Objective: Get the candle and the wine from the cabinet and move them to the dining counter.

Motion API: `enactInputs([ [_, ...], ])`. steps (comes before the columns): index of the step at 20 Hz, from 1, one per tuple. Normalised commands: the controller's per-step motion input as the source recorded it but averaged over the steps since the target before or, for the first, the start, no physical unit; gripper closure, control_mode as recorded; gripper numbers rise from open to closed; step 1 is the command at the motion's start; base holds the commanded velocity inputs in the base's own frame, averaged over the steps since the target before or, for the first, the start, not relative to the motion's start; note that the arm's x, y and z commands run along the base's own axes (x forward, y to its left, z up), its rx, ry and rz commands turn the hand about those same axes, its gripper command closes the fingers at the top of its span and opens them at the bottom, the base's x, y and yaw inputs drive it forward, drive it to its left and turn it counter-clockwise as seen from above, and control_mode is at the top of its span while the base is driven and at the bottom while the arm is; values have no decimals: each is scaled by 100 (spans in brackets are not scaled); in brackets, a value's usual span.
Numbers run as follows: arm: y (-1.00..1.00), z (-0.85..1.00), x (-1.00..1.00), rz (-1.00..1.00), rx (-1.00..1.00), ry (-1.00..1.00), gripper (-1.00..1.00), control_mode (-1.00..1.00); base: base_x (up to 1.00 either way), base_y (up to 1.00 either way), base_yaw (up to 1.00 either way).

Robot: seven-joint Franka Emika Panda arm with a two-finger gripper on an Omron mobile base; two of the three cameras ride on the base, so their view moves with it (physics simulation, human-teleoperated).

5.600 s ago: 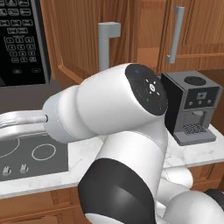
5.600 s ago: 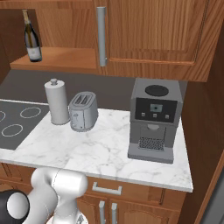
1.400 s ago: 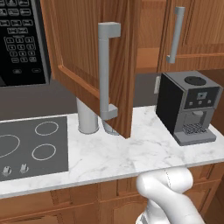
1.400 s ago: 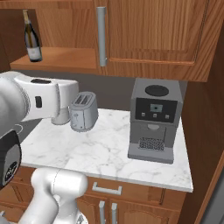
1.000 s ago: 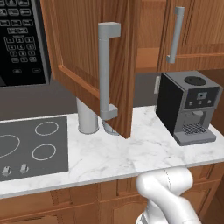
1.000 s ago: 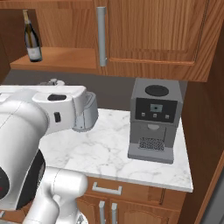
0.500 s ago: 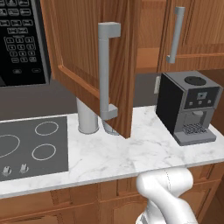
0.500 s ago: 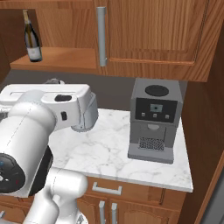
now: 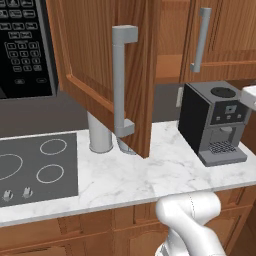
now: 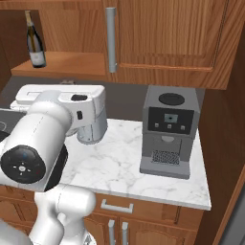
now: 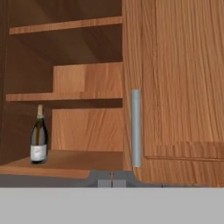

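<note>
The wine [image 11: 39, 142], a dark bottle with a pale label, stands upright at the left of the open cabinet's bottom shelf [image 11: 78, 159]; it also shows as the wine [image 10: 34, 40] at the top left of the right base view. The cabinet door [image 9: 95, 55] hangs wide open with its grey bar handle [image 9: 122, 82]. My gripper [image 11: 112, 180] is shut with nothing in it, well short of the shelf and to the right of the bottle. The candle and the dining counter are out of view.
A black coffee machine [image 10: 167, 134] stands on the marble worktop [image 10: 119, 167]. A grey canister [image 9: 100, 135] sits behind the open door, beside the cooktop [image 9: 35, 170]. My arm's white links [image 10: 57, 119] cross the left of the right base view.
My arm has swung further across the right base view, and its big joint now sits higher at the left. The cabinet door and the wine have stayed put.
</note>
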Motion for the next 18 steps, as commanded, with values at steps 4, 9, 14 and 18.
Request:
enactInputs([
  [4, 0, -11, 34, 0, 0, -1, 100, -100, 0, 0, 0],
  [9, -3, -7, 36, 0, 0, -3, 100, -100, 0, 0, 0],
  [14, -2, -4, 41, 0, 0, -5, 100, -100, 0, 0, 0],
  [18, -7, 0, 40, -2, 0, -4, 100, -100, 0, 0, 0],
])
